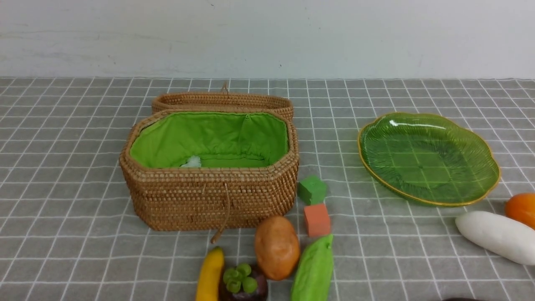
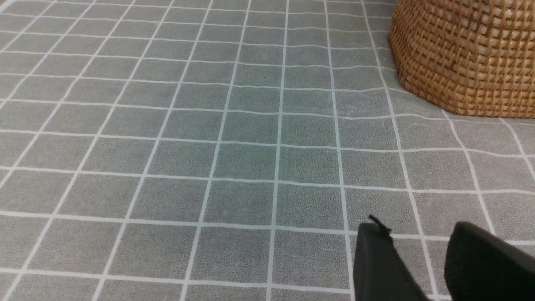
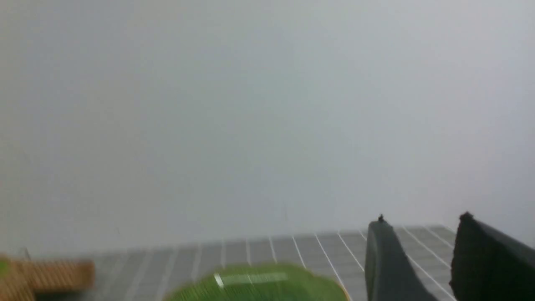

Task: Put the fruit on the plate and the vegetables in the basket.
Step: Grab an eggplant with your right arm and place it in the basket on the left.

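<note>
Bench (image 1: pixel 62 188): grey checked cloth. Basket (image 1: pixel 209 196) sits left of centre, open, with its lid (image 1: pixel 221 100) lying right behind it. There's a pale item low inside, can't ID. Plate (image 1: pixel 428 159) is on the right. Radish (image 1: pixel 497 236) lies in front of the plate, mango (image 1: pixel 522 209) just behind the radish. Gourd (image 1: pixel 313 269), potato (image 1: pixel 277 246), banana (image 1: pixel 210 274) and mangosteen (image 1: pixel 244 284) are clustered on the cloth in front of the basket. Green cube (image 1: pixel 312 189) and orange cube (image 1: pixel 317 219) are just right of the basket. Left tool (image 2: pixel 418 228): fingers parted, nothing between, over cloth well in front of the basket. Right tool (image 3: pixel 423 219): parted, nothing gripped, facing the wall.
</note>
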